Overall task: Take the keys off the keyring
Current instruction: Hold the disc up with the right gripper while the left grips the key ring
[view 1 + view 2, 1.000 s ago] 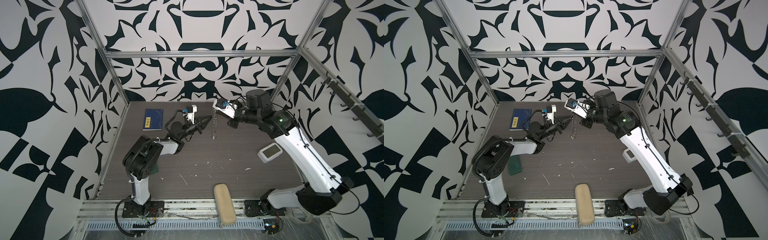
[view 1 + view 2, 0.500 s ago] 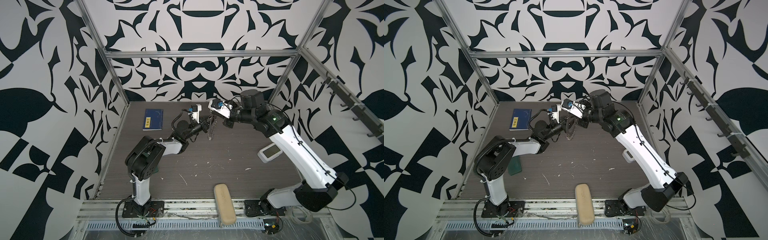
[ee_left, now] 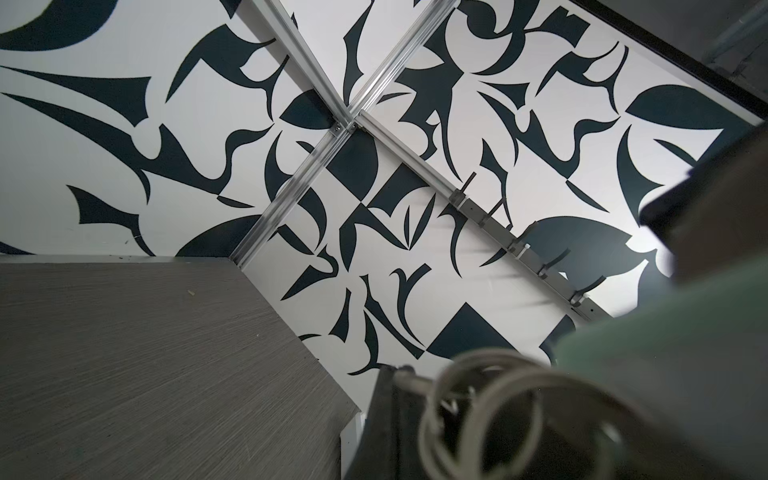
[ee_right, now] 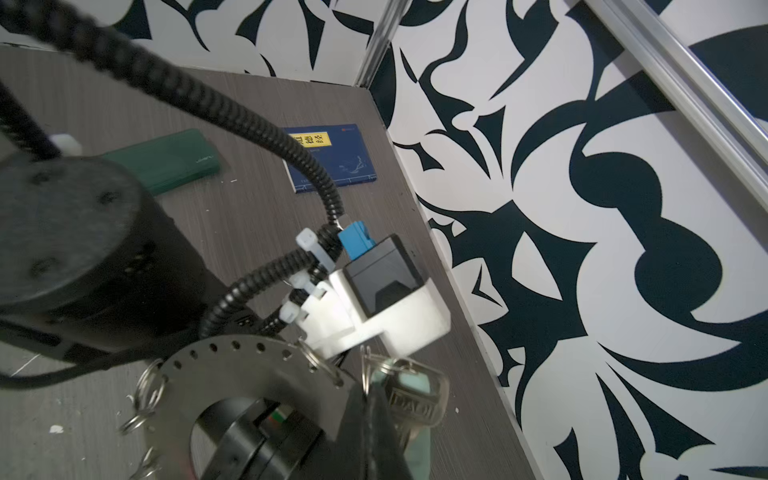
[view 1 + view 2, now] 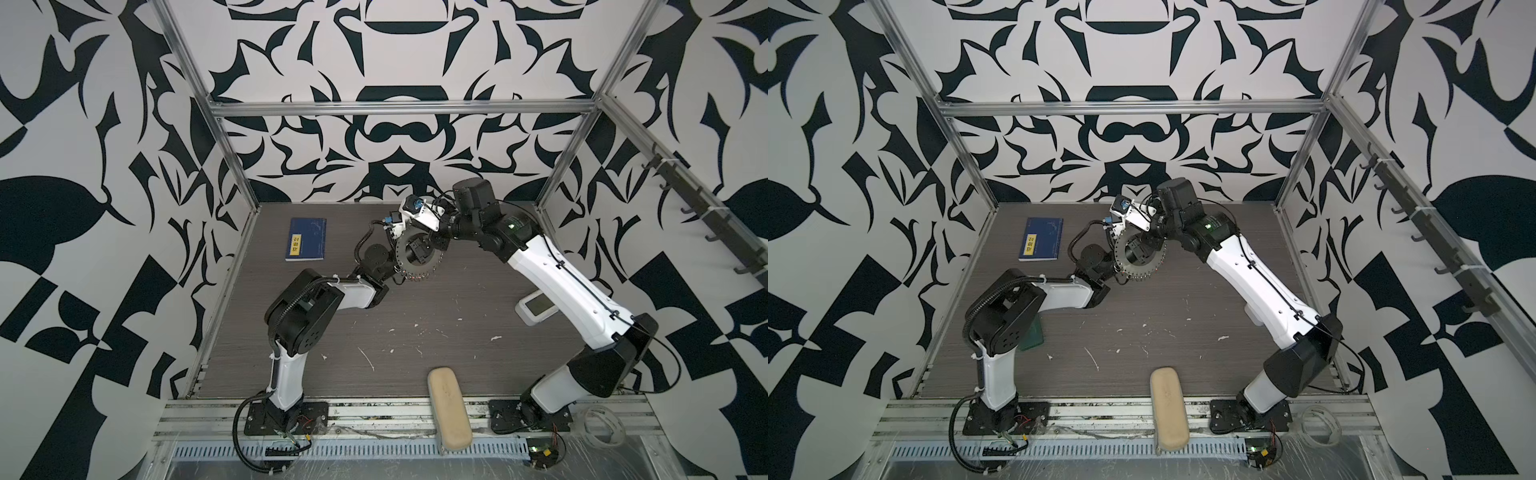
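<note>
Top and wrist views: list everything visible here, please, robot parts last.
keyring: one, silver perforated hoop, raised, back centre
key: one visible, silver, at keyring's rim
book: one, dark blue, yellow label, back left
flat case: one, dark green, left side
long case: one, beige, front edge
screen gadget: one, white, right side
table: one, dark grey, scattered white scraps
left arm, right arm: white and black
left claw: shut, at keyring's centre hole
right claw: shut on key
</note>
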`<state>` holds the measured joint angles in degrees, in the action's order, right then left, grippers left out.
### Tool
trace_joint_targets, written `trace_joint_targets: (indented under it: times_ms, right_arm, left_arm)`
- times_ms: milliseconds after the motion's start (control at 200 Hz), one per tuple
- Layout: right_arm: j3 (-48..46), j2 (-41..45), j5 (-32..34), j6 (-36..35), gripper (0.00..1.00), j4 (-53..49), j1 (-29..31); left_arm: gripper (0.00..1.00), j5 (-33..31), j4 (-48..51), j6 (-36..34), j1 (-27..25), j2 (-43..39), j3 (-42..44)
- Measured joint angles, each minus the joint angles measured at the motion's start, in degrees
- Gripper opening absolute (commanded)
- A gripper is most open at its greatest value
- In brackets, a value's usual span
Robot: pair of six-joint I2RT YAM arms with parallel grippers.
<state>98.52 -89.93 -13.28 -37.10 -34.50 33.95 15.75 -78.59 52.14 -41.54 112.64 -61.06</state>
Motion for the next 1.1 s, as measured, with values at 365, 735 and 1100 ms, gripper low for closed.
trace_joint_targets:
  times_ms: [365,735,1100]
  right_arm:
    - [7.0,-5.3,3.0,2.9,0.00,-2.3,-1.6]
    - [22.3,-14.9,-3.8,-6.4,0.00,-15.7,-4.4]
    - [33.4,-20.4,-4.8,-21.5,0.00,-25.2,-5.0]
  left_arm:
    - [0.00,-3.4,0.1,5.9,-0.1,-1.7,0.5]
    - [0.00,-4.5,2.8,10.3,0.1,-2.3,0.5]
    - [0.00,-4.4,4.2,12.2,0.1,-3.4,0.5]
